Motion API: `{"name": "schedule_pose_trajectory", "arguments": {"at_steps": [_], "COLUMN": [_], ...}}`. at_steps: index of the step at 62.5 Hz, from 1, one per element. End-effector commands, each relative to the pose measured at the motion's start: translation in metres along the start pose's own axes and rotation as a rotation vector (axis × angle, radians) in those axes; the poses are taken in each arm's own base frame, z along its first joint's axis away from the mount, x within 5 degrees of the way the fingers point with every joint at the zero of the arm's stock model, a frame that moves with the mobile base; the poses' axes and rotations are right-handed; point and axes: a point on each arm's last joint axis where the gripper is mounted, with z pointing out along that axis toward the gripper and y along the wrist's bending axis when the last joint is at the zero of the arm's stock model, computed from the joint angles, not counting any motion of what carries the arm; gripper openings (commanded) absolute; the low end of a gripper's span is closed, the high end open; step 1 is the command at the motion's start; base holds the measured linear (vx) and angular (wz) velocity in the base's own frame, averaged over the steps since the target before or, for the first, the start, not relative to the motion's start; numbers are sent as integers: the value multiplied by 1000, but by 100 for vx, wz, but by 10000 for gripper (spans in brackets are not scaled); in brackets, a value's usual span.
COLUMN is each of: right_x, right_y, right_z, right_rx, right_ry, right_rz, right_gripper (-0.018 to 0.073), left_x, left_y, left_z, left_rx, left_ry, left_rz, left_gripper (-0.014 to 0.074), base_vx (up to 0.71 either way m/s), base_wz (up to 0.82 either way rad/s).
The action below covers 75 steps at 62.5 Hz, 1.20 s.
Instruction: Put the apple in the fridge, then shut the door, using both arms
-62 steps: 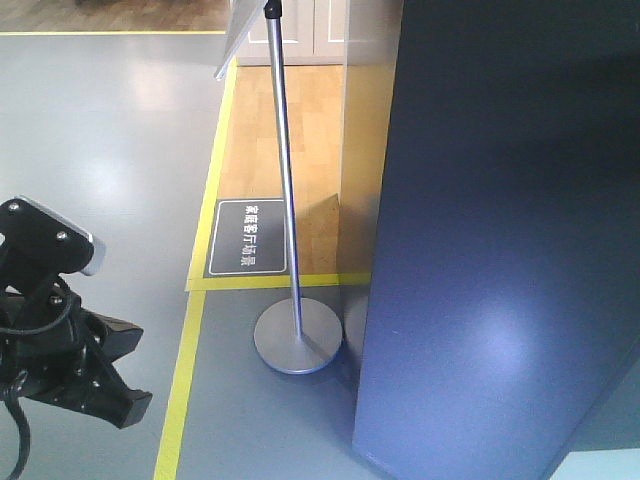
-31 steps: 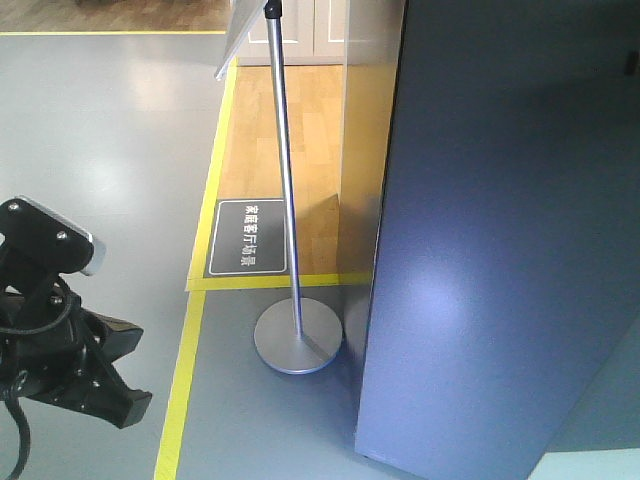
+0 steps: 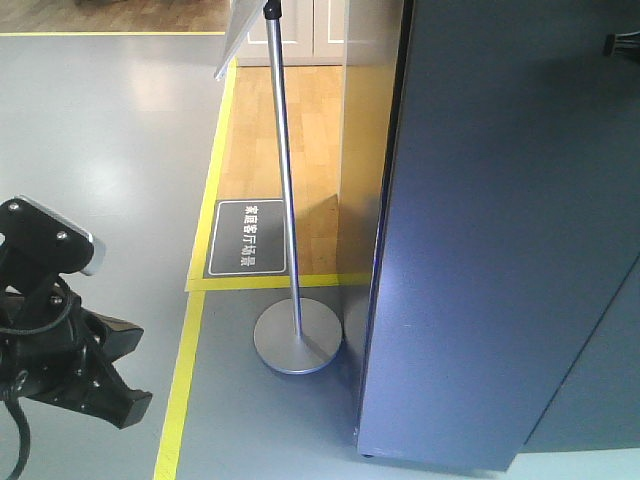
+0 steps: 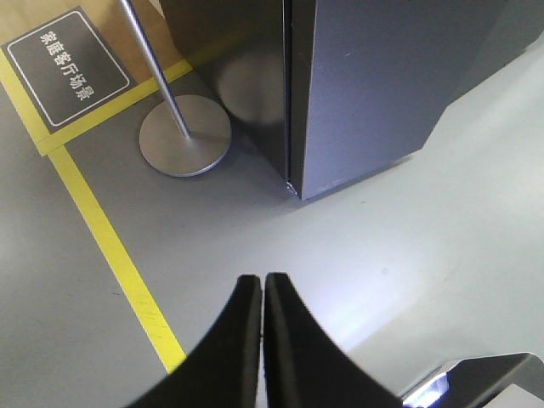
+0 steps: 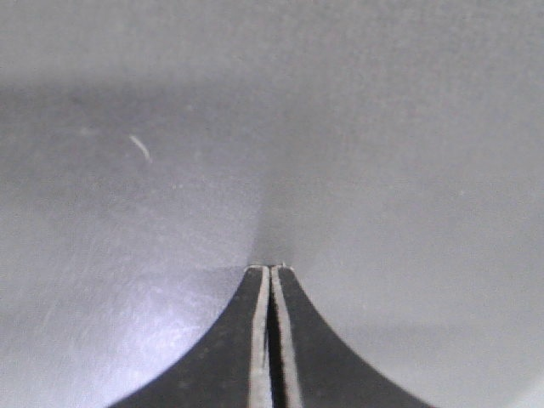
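The fridge's dark grey door (image 3: 500, 250) fills the right of the front view, its flat outside facing me. In the left wrist view the door (image 4: 382, 85) lies nearly flush with the fridge (image 4: 229, 76), only a thin seam between them. The apple is hidden. My right gripper (image 5: 269, 269) is shut and empty, its tips against the door's grey surface (image 5: 340, 127). A bit of the right arm (image 3: 625, 42) shows at the top right. Low on the left sits my left arm (image 3: 60, 340). Its gripper (image 4: 264, 279) is shut and empty above the floor.
A sign stand with a round metal base (image 3: 297, 337) and a thin pole stands just left of the fridge. A black floor plaque (image 3: 248, 238) and yellow tape lines (image 3: 185, 380) mark the grey floor. A wooden floor lies beyond.
The door has swung further toward the fridge; its free right edge has moved in and a strip of floor shows at the lower right. The left arm has not moved.
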Motion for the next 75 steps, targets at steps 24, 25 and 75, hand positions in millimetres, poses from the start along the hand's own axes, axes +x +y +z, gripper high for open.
{"name": "schedule_pose_trajectory", "arguments": {"at_steps": [24, 25, 75], "right_x": [-32, -33, 78], "right_y": [-4, -3, 65], "right_z": [10, 8, -172], "right_rx": [8, 6, -246], "right_ry": [-142, -137, 139], "right_rz": [-4, -7, -119], "right_gripper": [-4, -4, -4], "left_x": [-11, -11, -11], "left_y": [0, 0, 0], "left_z": [-8, -8, -8], "left_rx": [3, 3, 3], "left_ry": [-89, -89, -90], "left_rz": [-11, -11, -11], "left_gripper": [-6, -6, -6], "base_vx": [0, 0, 0], "base_wz": [0, 0, 0]}}
